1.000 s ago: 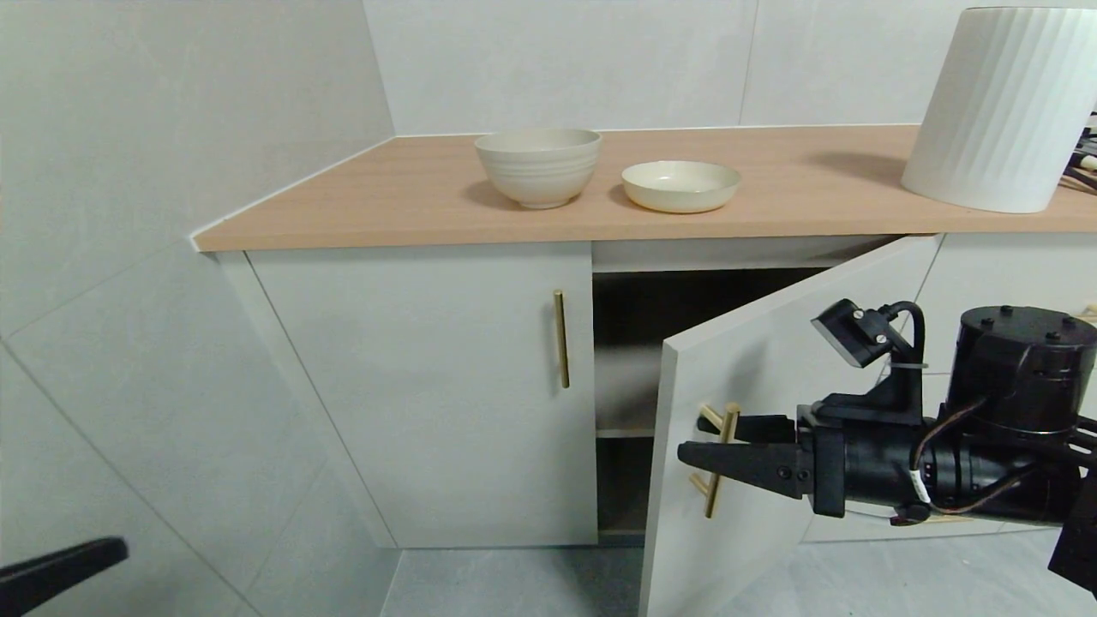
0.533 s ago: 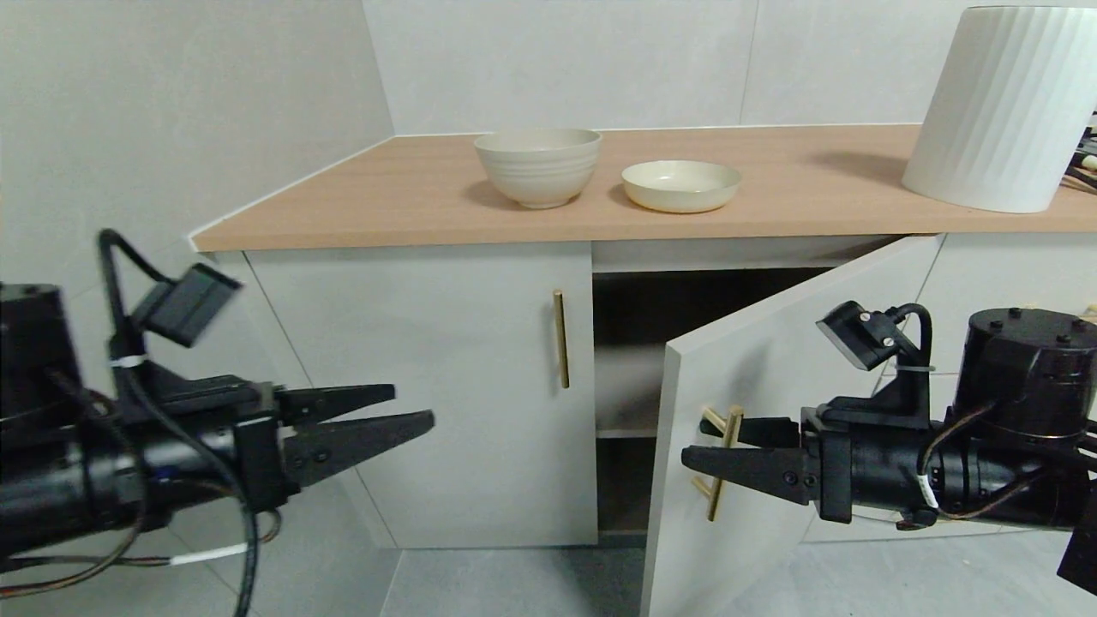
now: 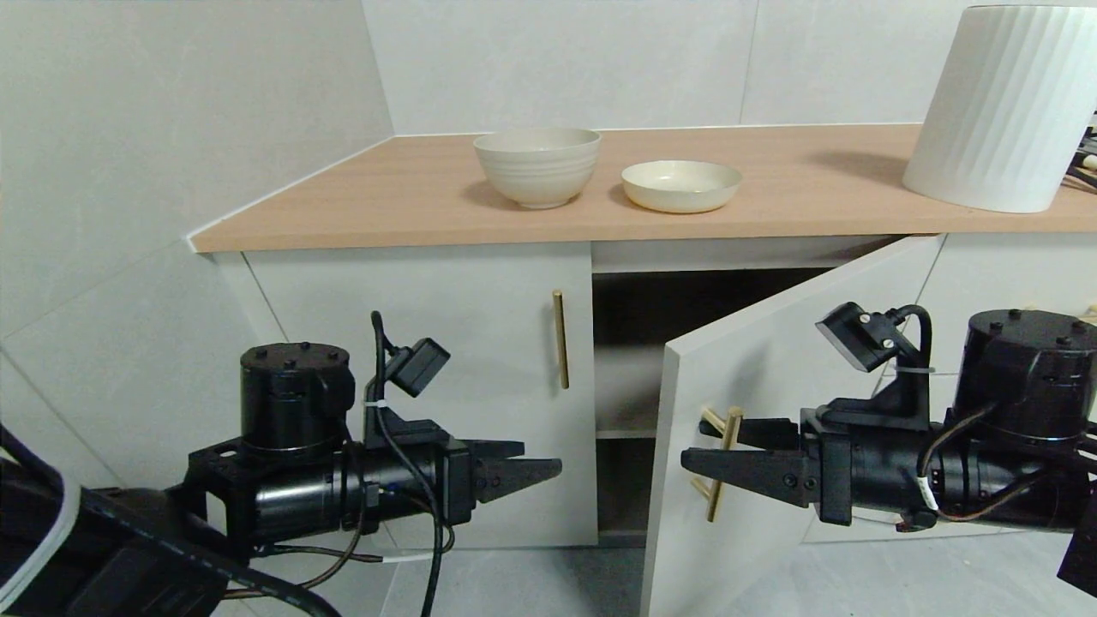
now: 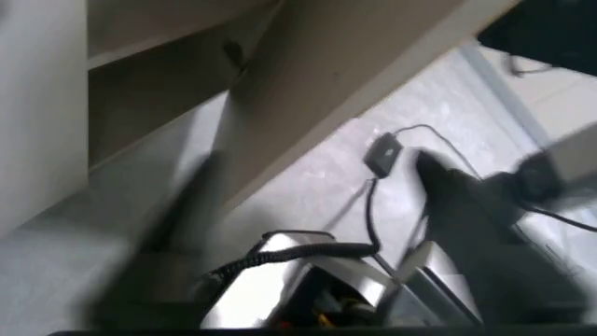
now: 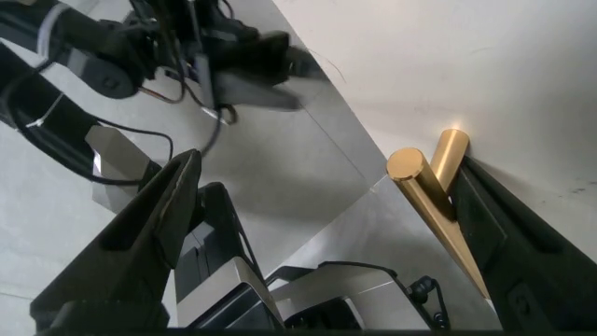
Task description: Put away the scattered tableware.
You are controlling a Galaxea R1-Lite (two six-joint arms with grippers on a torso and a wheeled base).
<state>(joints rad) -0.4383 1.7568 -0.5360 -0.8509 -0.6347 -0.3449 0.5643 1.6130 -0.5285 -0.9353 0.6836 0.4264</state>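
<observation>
A ribbed cream bowl (image 3: 538,167) and a shallow cream dish (image 3: 681,185) stand side by side on the wooden counter (image 3: 360,206). Below them the right cabinet door (image 3: 754,360) is swung partly out. My right gripper (image 3: 711,442) is open at that door's gold handle (image 3: 722,467), one finger on each side of the bar. In the right wrist view the gold handle (image 5: 438,201) lies close to one finger of the right gripper (image 5: 326,166), with a wide gap to the other. My left gripper (image 3: 542,457) is low in front of the closed left door, open and holding nothing.
The closed left door (image 3: 428,386) has its own gold handle (image 3: 560,338). A shelf (image 3: 630,403) shows inside the opened cabinet. A tall white ribbed container (image 3: 1003,107) stands on the counter at the right. A tiled wall (image 3: 128,214) closes in the left side.
My left arm has swung in from the lower left and now sits in front of the left door, gripper pointing right. The right gripper has hardly moved at the handle.
</observation>
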